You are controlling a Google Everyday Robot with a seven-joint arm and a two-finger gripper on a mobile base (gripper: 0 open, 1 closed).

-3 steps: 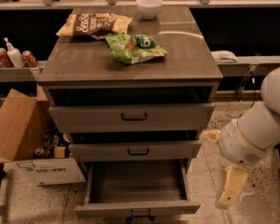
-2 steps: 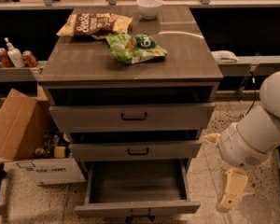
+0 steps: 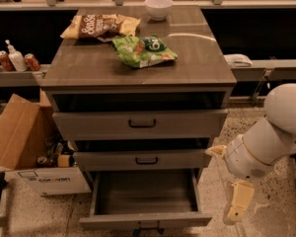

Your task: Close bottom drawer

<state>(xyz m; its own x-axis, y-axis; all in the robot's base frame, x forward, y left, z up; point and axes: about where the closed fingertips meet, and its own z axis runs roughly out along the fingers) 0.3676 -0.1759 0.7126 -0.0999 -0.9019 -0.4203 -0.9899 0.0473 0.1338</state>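
The bottom drawer is the lowest of three in the grey-brown cabinet. It is pulled far out, with its plain grey inside open to view and its small dark handle at the frame's lower edge. My gripper hangs from the white arm to the right of the drawer, beside its right front corner and apart from it. It holds nothing that I can see.
The top drawer and middle drawer stand slightly out. On the cabinet top lie a brown chip bag, a green chip bag and a white bowl. A cardboard box stands on the floor at the left.
My gripper has edged slightly down and left, toward the drawer's right front corner. The bottom drawer stays out by the same amount.
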